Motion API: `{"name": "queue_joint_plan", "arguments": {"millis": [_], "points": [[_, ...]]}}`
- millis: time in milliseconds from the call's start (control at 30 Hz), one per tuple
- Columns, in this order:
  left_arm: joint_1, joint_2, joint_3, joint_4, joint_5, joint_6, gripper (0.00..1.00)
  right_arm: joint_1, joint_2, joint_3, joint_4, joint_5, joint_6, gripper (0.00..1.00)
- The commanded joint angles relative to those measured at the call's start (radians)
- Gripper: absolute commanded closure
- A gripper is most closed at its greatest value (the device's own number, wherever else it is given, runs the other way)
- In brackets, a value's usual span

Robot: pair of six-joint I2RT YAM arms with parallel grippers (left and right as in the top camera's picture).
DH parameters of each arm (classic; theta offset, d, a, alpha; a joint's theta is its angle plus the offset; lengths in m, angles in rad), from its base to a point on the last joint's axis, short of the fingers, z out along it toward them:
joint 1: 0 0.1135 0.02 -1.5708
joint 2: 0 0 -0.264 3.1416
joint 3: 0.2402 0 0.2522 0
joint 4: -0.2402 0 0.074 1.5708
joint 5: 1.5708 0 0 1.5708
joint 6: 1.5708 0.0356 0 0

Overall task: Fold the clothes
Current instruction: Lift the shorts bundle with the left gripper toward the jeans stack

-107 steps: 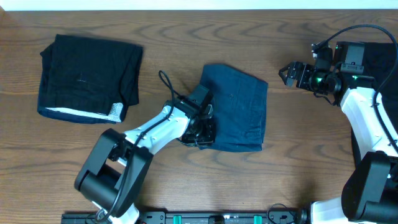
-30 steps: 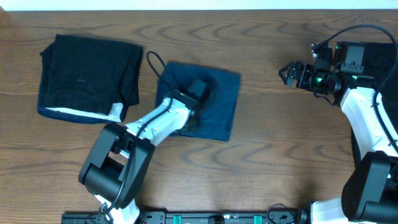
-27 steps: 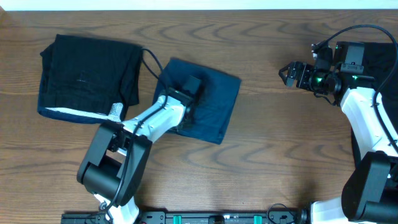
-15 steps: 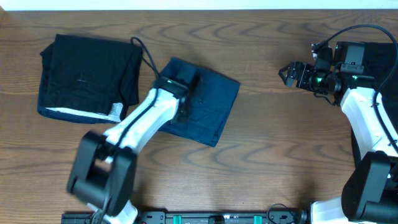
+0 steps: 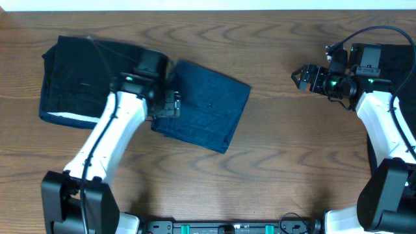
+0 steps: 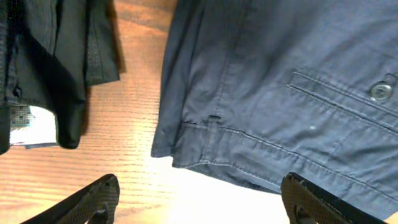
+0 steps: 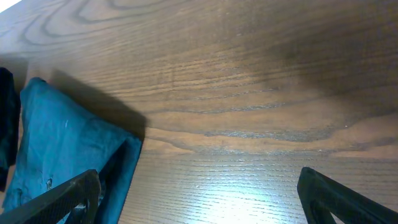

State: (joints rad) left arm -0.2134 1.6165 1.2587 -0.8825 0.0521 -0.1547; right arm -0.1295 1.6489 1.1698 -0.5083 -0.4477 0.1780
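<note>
Since a moment ago the left gripper (image 5: 170,105) has let go of the blue cloth (image 5: 211,110) and slid to its left edge, fingers spread. One blue cloth lies beside one black cloth (image 5: 78,84). The right gripper (image 5: 296,77) is spread too, empty.

the table (image 5: 279,169) is warm brown wood with darker wavy grain. the denim-like garment (image 5: 211,110) is plain navy blue, greyer in the left wrist view and teal in the right wrist view, with matching stitching and a dull grey button (image 6: 380,91). the black garment (image 5: 84,78) is plain, with a white edge (image 5: 65,119). the left arm (image 5: 107,140) and right arm (image 5: 380,123) are white with black joints. the left gripper (image 6: 199,202) and right gripper (image 7: 199,196) have black fingers. a green light (image 5: 333,82) glows on the right wrist.
</note>
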Motion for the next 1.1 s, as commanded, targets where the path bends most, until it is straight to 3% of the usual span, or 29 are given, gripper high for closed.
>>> {"name": "queue_joint_plan", "arguments": {"millis": [0,300,333,867,1067], "points": [[0.042,0.035,0.007,0.001,0.098,0.058,0.13,-0.004,0.006,0.005,-0.001,0.003,0.000,0.01],[0.048,0.164,0.006,0.040,0.150,0.072,0.10,-0.004,0.006,0.005,-0.001,0.003,0.000,0.01],[0.048,0.176,0.006,0.047,0.150,0.072,0.01,-0.004,0.006,0.005,-0.001,0.003,0.000,0.01],[0.048,0.226,-0.066,0.140,0.136,0.045,0.02,-0.004,0.006,0.005,-0.001,0.003,0.000,0.01],[0.048,0.253,-0.094,0.159,0.063,0.011,0.02,-0.004,0.006,0.005,-0.001,0.003,0.000,0.01]]}}
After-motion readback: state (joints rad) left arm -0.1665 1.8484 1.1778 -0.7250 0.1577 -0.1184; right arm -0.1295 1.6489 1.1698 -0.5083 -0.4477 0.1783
